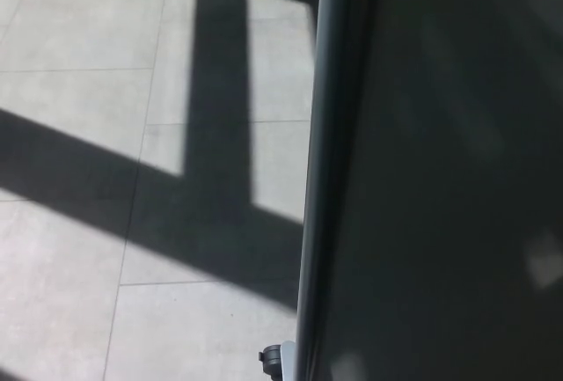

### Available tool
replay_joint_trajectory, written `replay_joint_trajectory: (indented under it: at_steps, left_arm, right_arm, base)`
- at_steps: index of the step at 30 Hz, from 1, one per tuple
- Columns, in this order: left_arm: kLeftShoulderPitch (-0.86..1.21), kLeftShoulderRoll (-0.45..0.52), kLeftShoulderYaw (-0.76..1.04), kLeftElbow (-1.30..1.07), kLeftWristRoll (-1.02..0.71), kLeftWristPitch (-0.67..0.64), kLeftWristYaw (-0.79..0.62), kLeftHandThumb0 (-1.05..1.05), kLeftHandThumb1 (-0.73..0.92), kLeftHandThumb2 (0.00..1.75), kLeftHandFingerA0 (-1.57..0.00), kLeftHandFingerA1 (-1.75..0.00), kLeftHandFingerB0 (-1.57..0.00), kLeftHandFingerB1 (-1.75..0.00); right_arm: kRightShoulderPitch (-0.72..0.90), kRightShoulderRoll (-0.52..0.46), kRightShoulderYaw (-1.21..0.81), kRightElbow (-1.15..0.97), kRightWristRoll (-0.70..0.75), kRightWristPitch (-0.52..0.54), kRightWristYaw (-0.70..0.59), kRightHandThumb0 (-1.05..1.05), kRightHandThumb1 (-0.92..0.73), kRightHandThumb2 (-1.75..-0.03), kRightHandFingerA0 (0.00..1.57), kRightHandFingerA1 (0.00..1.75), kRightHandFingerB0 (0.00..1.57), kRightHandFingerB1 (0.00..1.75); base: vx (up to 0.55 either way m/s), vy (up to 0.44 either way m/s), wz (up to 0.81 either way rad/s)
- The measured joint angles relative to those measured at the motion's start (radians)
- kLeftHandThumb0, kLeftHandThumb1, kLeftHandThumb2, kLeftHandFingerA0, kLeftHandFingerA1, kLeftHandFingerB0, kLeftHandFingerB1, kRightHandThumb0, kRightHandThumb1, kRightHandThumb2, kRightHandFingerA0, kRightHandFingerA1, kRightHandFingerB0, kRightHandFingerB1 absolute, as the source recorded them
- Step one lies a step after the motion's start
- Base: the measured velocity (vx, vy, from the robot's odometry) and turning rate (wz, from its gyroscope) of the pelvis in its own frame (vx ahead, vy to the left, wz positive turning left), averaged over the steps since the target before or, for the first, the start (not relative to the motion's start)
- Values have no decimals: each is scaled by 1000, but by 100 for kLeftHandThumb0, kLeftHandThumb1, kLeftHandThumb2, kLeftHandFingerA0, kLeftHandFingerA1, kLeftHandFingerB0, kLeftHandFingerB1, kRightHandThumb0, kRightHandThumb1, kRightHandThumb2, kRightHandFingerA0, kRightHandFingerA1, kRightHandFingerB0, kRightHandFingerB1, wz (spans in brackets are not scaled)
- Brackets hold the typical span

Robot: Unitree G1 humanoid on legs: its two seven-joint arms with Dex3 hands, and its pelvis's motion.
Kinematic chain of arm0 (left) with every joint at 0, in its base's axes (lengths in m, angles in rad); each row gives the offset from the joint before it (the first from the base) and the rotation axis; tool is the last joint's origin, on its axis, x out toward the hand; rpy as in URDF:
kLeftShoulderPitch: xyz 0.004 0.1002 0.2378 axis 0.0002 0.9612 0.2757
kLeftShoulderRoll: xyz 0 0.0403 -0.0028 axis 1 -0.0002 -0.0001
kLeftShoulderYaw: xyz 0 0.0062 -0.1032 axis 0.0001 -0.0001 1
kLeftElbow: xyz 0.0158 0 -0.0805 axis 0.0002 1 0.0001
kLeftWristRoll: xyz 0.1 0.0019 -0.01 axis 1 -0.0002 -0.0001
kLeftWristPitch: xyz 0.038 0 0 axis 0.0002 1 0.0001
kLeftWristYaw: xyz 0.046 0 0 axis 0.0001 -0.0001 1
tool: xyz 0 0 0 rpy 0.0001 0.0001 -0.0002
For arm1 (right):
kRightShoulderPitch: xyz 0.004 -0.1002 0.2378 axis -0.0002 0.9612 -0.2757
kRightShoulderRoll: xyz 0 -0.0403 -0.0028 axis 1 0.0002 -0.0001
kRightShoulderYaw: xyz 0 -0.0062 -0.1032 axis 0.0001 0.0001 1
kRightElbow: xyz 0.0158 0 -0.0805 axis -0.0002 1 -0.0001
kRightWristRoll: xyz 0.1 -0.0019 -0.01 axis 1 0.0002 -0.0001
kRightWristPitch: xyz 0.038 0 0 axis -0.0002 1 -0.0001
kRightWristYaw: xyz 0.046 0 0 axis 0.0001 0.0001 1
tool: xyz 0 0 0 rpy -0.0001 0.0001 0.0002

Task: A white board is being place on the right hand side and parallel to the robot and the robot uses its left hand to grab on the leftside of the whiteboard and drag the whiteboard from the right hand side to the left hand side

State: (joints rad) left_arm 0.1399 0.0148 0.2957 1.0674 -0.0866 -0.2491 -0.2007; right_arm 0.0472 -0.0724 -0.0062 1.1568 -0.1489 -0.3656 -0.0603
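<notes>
The whiteboard point(449, 179) fills the right half of the head view, its surface dark in shade with faint pale reflections. Its left frame edge point(321, 170) runs almost straight up the picture from bottom to top. A small grey caster or foot fitting point(277, 362) of the board's stand pokes out at the bottom of that edge. Neither of my hands nor any arm shows in this view.
Pale grey floor tiles point(79, 47) lie to the left of the board, crossed by broad dark shadow bands point(211, 91) from a window frame.
</notes>
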Motion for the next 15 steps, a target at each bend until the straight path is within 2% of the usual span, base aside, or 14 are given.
replay_joint_trajectory:
  at_steps: [1, 2, 4, 5, 6, 7, 8, 9, 10, 11, 15]
  left_arm:
    - [-1, 0, 6, 1, -5, -8, -8, -35, 58, 67, -30, -37, -28, -36]
    - [-2, 0, 11, 0, -10, -14, -16, -33, 62, 59, -34, -33, -27, -30]
    - [-8, 2, 12, -12, -16, -32, -36, -33, 62, 59, -30, -32, -23, -29]
    - [-15, 5, 9, -29, -18, -43, -54, -40, 57, 66, -20, -34, -19, -33]
    - [-19, 7, 5, -49, -20, -48, -66, -40, 55, 65, -20, -34, -19, -33]
    - [-26, 9, -4, -84, -23, -54, -82, -24, 44, 95, -9, -51, -9, -50]
    - [-33, 11, -14, -128, -25, -61, -95, -24, 44, 95, -9, -51, -9, -50]
    - [-39, 14, -32, -188, -25, -70, -107, -45, 52, 67, -20, -35, -18, -34]
    - [-41, 15, -46, -230, -25, -75, -114, -24, 43, 95, -9, -51, -8, -50]
    - [-41, 16, -60, -271, -25, -77, -120, -45, 52, 66, -19, -35, -18, -34]
    - [-49, 18, -120, -450, -25, -73, -144, -45, 53, 67, -18, -34, -17, -33]
  right_arm:
    - [-2, 0, -2, 11, 0, -16, -3, -50, -81, -70, 55, 112, 17, 89]
    - [-4, 0, -2, 21, -1, -32, -7, -50, -80, -70, 54, 114, 18, 89]
    - [-11, 0, -5, 40, -1, -66, -15, -50, -79, -70, 55, 114, 18, 88]
    - [-18, 0, -7, 52, -1, -86, -20, -52, -79, -69, 54, 107, 18, 84]
    - [-22, 0, -8, 58, -1, -99, -23, -48, -79, -68, 52, 104, 17, 82]
    - [-26, 0, -11, 64, 0, -115, -25, -47, -80, -70, 54, 102, 18, 83]
    - [-29, 0, -14, 67, 0, -130, -27, -47, -80, -70, 54, 102, 18, 83]
    - [-30, 0, -16, 70, 0, -148, -31, -47, -80, -70, 58, 102, 21, 84]
    - [-28, 1, -16, 72, -1, -161, -35, -51, -83, -69, 62, 107, 22, 89]
    - [-25, 1, -17, 74, -1, -172, -42, -49, -85, -69, 67, 110, 21, 90]
    - [-12, 14, -34, 75, 1, -214, -64, -48, -85, -69, 68, 109, 21, 90]
  base:
    - [0, 0, 0]
    - [0, 0, 0]
    - [0, 0, 0]
    - [0, 0, 0]
    - [0, 0, 0]
    - [0, 0, 0]
    - [0, 0, 0]
    - [0, 0, 0]
    - [0, 0, 0]
    - [0, 0, 0]
    - [0, 0, 0]
